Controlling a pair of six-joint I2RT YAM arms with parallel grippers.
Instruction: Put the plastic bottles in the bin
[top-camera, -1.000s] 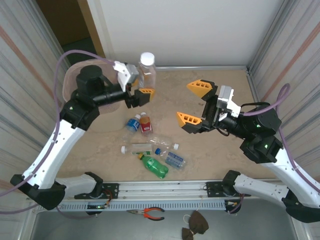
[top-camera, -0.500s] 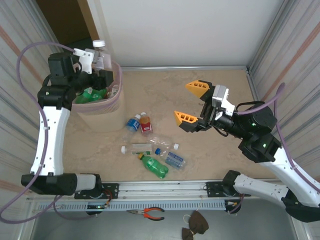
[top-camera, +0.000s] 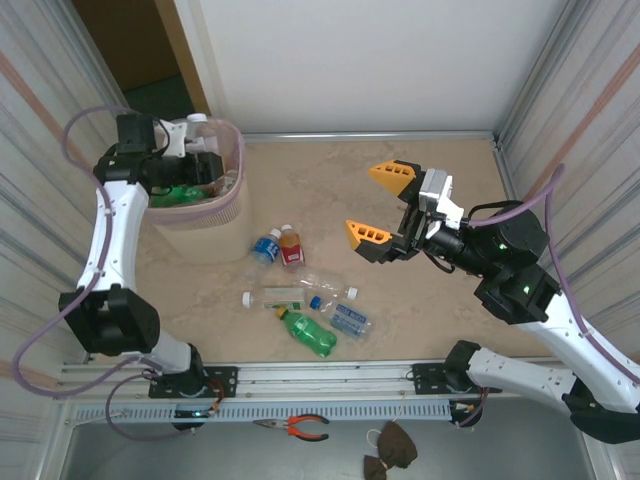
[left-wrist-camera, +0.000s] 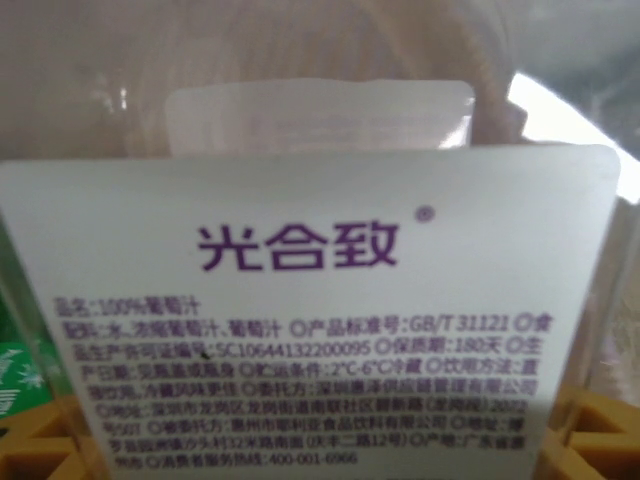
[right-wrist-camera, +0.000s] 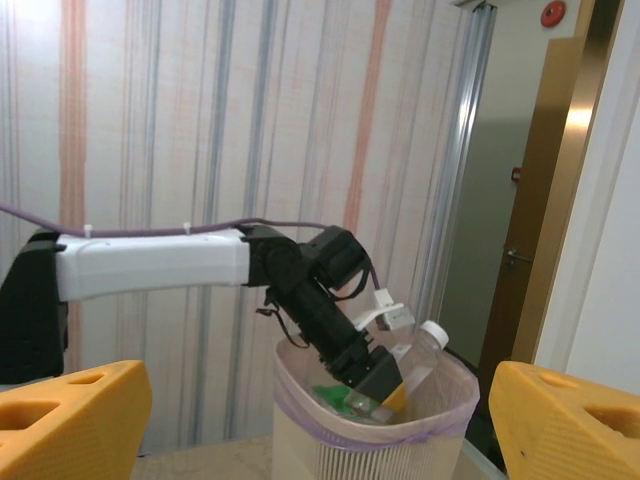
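Left arm has dropped and folded since half a second ago: the left gripper (top-camera: 200, 157) is now down in the mouth of the bin (top-camera: 236, 190), where before it hung above the rim. Right arm hardly shifts.

- Left claw clamped on a clear bottle (left-wrist-camera: 320, 300), white label with purple print, orange fingers (left-wrist-camera: 35, 440) at either side of it.
- From the right wrist view that bottle leans, its white cap poking just above the bin's rim on the side away from the arm.
- Bin stands at the far-left corner of the worktop (top-camera: 430, 170); green bottles (top-camera: 180, 192) already lie inside.
- Right gripper (top-camera: 380, 205) hangs over mid-worktop, claw wide apart, holding nothing.
- About six loose bottles (top-camera: 308, 332) lie near the middle, toward the near edge.

Risks, as I judge them:
- Let go with the cap at rim height, the bottle may pivot on the rim and fall outside, toward the wall.
- It could also land on the pile inside and bounce or roll out.
- The bin looks light; the arm pressing its rim could tip or shove it.
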